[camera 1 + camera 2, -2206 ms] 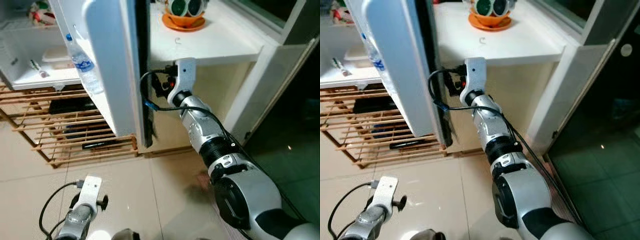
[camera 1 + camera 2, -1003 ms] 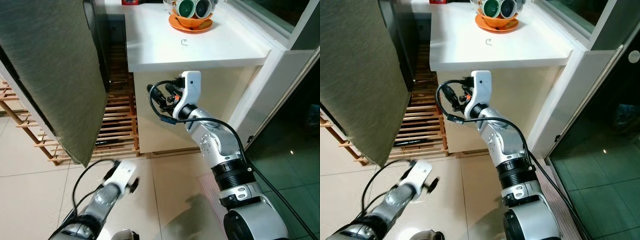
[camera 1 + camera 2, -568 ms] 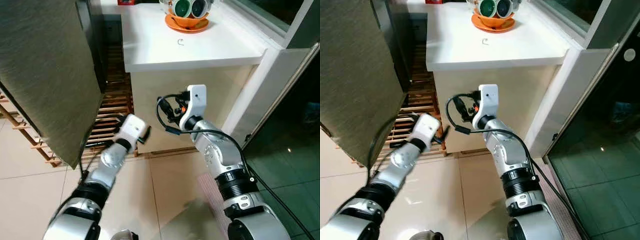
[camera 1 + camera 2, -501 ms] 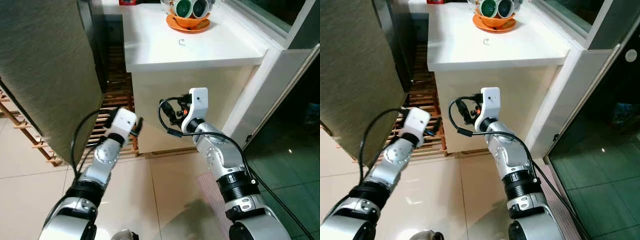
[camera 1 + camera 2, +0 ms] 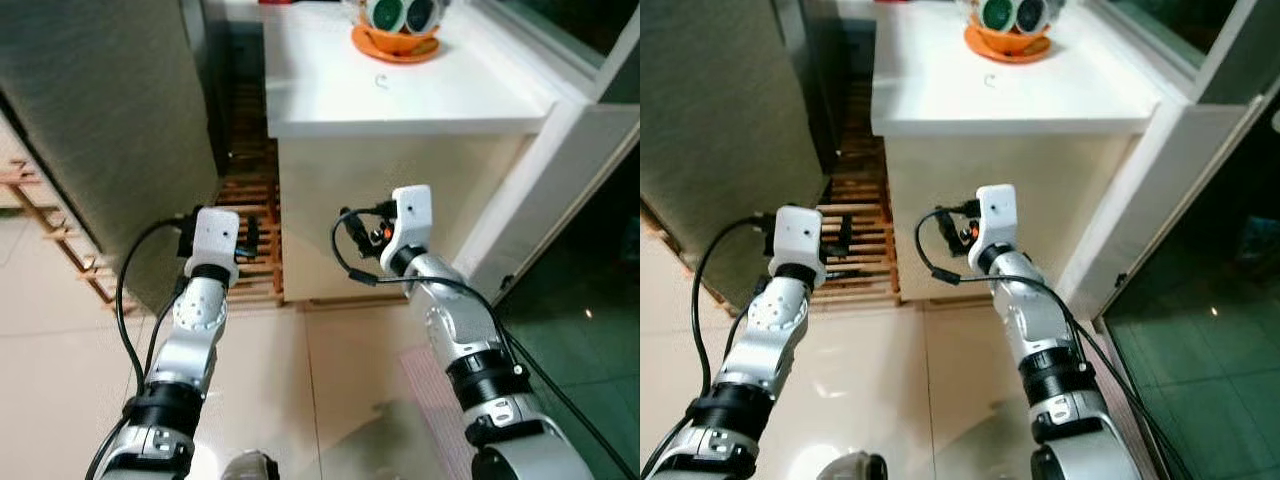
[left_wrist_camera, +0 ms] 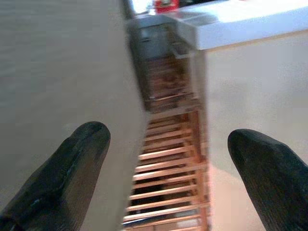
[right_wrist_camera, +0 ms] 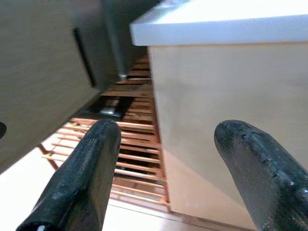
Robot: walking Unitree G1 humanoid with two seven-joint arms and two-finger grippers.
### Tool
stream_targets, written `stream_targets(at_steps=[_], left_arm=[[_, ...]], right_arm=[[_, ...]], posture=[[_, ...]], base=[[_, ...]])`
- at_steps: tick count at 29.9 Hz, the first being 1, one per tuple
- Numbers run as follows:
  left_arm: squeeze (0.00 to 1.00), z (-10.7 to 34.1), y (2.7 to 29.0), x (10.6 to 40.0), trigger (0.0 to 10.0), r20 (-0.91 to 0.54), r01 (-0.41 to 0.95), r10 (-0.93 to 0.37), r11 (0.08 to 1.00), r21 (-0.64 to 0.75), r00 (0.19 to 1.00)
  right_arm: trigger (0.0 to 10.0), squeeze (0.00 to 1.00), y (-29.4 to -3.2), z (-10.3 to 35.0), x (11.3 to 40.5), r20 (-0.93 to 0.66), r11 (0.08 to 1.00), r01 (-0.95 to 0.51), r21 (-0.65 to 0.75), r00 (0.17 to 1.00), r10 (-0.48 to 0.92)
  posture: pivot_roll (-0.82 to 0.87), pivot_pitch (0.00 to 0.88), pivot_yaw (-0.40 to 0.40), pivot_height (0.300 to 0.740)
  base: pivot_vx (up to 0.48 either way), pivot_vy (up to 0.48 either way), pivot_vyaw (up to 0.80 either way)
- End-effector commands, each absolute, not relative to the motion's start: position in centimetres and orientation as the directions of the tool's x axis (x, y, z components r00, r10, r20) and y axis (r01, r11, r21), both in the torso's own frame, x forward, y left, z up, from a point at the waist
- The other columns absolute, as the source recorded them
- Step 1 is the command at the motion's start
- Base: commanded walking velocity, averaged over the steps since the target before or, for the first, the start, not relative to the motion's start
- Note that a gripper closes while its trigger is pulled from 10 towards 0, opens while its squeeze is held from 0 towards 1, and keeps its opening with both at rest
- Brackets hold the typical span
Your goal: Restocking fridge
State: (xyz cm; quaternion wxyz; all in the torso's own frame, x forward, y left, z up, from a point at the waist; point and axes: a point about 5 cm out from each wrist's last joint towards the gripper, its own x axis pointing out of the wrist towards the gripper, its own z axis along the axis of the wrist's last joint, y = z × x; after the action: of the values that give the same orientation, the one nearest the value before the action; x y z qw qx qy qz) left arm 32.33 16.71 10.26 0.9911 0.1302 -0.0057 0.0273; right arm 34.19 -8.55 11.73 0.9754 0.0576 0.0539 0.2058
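fridge door (image 5: 110,120) partly open | left gripper (image 6: 163,159) — fingers spread, empty | right gripper (image 7: 163,168) — fingers spread, empty

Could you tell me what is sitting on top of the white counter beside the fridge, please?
On the white counter stands an orange dish holding round green-and-white items, cut off by the frame's top edge. A small curved object lies nearer the front; what it is cannot be told.

Grey-green fridge door (image 5: 90,130), white counter (image 5: 400,95), orange bowl (image 5: 398,42), brown slatted rack (image 5: 245,235).

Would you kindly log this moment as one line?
fridge door: partly open | left gripper: open, empty | right gripper: open, empty | wooden rack: ahead
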Motion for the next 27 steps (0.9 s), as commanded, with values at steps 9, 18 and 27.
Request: stream_targets(at_steps=[9, 18, 27], left_arm=[[0.0, 11.6, 17.6, 32.6, 10.0, 0.048, -0.144, 0.136, 0.956, 0.255, 0.99], [0.0, 11.9, 17.2, 32.7, 10.0, 0.055, -0.145, 0.137, 0.969, 0.198, 0.989], [0.0, 11.9, 17.9, 32.7, 10.0, 0.047, -0.204, 0.199, 0.965, 0.162, 0.979]], right_arm=[[10.0, 0.0, -8.3, 12.1, 34.5, -0.049, 0.902, -0.414, 0.117, 0.905, 0.422], [10.0, 0.0, -8.6, 11.8, 34.7, -0.063, 0.917, -0.382, 0.119, 0.918, 0.39], [10.0, 0.0, -8.6, 11.4, 34.5, -0.075, 0.913, -0.39, 0.121, 0.913, 0.401]], posture=[[0.02, 0.0, -0.004, 0.74], [0.01, 0.0, -0.003, 0.74], [0.01, 0.0, -0.002, 0.74]], base=[[0.0, 0.0, 0.63], [0.112, 0.148, 0.13], [0.0, 0.458, 0.0]])
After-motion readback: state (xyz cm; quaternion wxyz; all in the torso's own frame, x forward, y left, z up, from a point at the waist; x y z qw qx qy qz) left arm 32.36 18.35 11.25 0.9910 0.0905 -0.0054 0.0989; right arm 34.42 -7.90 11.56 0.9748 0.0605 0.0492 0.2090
